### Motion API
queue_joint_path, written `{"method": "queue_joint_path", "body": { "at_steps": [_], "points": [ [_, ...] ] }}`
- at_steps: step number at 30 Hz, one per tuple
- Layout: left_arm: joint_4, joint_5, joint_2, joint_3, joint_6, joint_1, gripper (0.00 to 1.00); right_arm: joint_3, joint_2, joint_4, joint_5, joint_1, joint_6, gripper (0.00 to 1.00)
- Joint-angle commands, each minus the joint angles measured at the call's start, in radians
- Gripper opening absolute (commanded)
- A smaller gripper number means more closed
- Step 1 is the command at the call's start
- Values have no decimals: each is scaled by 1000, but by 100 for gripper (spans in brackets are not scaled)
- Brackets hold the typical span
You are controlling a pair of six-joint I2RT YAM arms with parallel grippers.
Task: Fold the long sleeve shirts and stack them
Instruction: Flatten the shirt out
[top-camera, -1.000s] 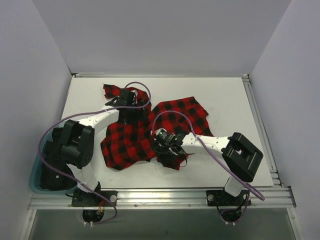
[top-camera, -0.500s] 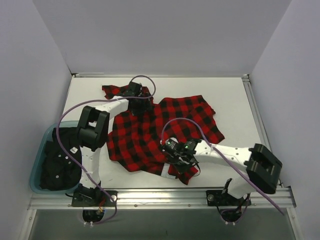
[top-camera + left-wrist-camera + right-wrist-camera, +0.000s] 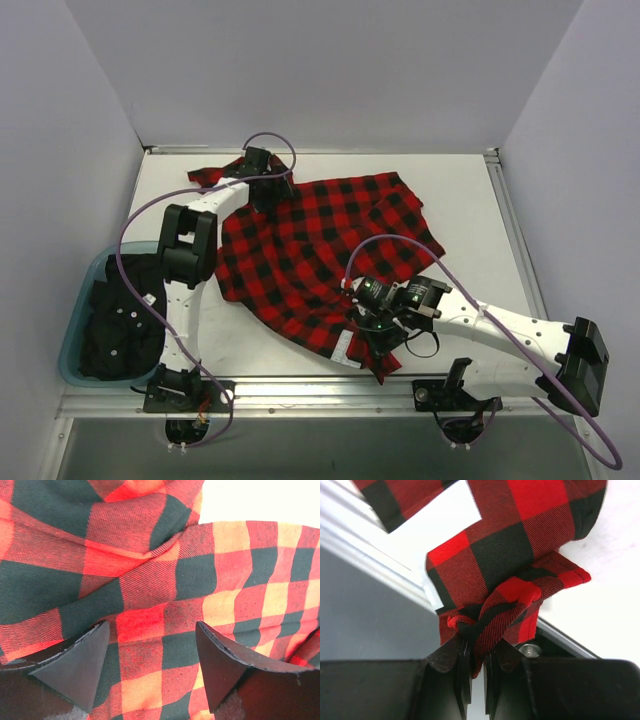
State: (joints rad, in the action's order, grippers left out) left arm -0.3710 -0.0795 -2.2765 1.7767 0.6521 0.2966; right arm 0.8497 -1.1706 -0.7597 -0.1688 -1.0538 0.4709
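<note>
I am at the spreading step. The flannel shirt (image 3: 310, 250) lies opened across the middle of the white surface (image 3: 470, 200), not yet folded. My right claw (image 3: 475, 652) pinches a bunched corner of it at the near edge. My left claw (image 3: 151, 630) stands spread over cloth near the far left corner. Next, I judge, the shirt must be pulled flat. Plain pale walls stand around, and a teal bin (image 3: 66, 360) sits beside the left edge.

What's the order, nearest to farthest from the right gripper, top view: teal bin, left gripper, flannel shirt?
1. flannel shirt, pinched in the right gripper, at the front.
2. left gripper, back left, over the shirt.
3. teal bin, far left, near side.
</note>
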Motion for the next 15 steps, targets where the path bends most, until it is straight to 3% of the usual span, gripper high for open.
{"method": "queue_joint_path", "body": {
  "at_steps": [1, 7, 12, 15],
  "points": [
    [-51, 66, -18, 59, -31, -8, 80, 63, 20, -62, -77, -12, -12, 0],
    [-29, 72, 43, 55, -71, -1, 82, 218, -63, -56, -118, -55, -52, 0],
    [-16, 72, 122, 44, -98, 7, 83, 377, -231, -20, -170, -132, -81, 0],
    [-20, 73, 194, 36, -112, 7, 86, 417, -311, -13, -106, -117, -86, 0]
  ]
}}
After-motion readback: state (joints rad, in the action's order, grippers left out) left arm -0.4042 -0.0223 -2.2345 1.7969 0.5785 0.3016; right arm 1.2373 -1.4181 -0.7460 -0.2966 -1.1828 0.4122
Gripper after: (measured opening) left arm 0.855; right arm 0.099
